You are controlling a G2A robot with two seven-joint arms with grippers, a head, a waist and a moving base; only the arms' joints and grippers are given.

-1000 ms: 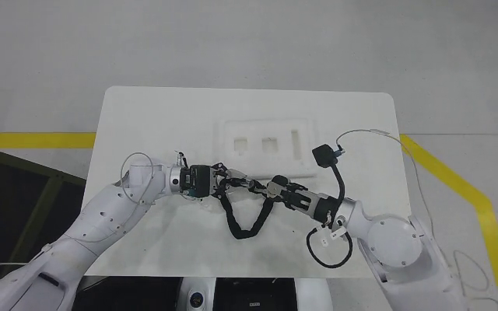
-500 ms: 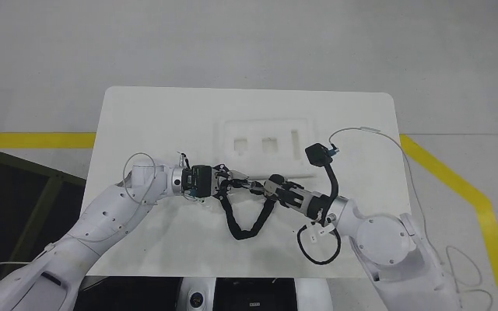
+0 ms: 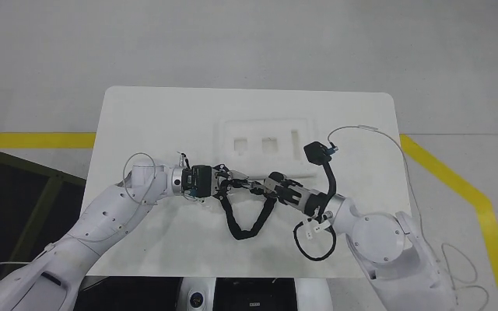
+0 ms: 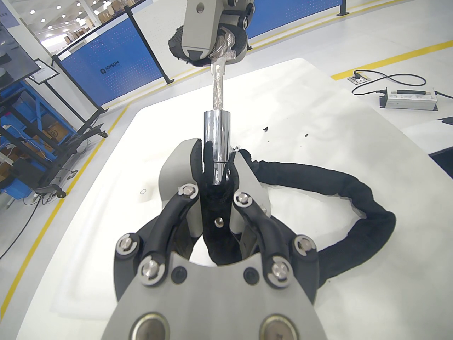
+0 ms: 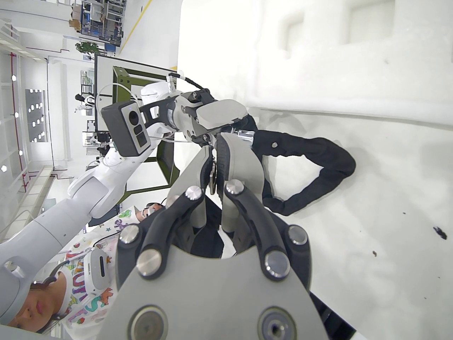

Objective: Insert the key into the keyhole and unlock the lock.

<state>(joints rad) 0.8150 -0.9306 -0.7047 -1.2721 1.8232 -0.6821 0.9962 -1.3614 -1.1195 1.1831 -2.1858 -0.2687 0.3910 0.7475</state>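
Left gripper [image 4: 216,157]: its fingers were pressed in on the lower part of the shiny chrome lock cylinder [image 4: 217,132], which stuck out past the fingertips towards the other arm; in the top view it [image 3: 220,183] sat over the near middle of the table.
Right gripper [image 5: 215,150]: its fingers were pinched on the head of the flat silver metal key [image 4: 219,86], the blade pointing out at the left gripper; from above it [image 3: 261,185] stood just beside the left one, tip to tip.
Key: the blade ran in line with the chrome lock cylinder and its tip met the cylinder's end face. How far it sat inside the keyhole could not be told.
Lock: the black fabric-sleeved lock loop [image 3: 247,221] hung from the cylinder and stuck out curved in the air, towards the near edge, below the two grippers.
Table: a white rounded-corner table [image 3: 156,124] stood under everything; a few small dark specks [image 4: 265,129] lay on it.
Tray: a white foam tray [image 3: 228,131] with square recesses lay on the table beyond the grippers, apart from the lock.
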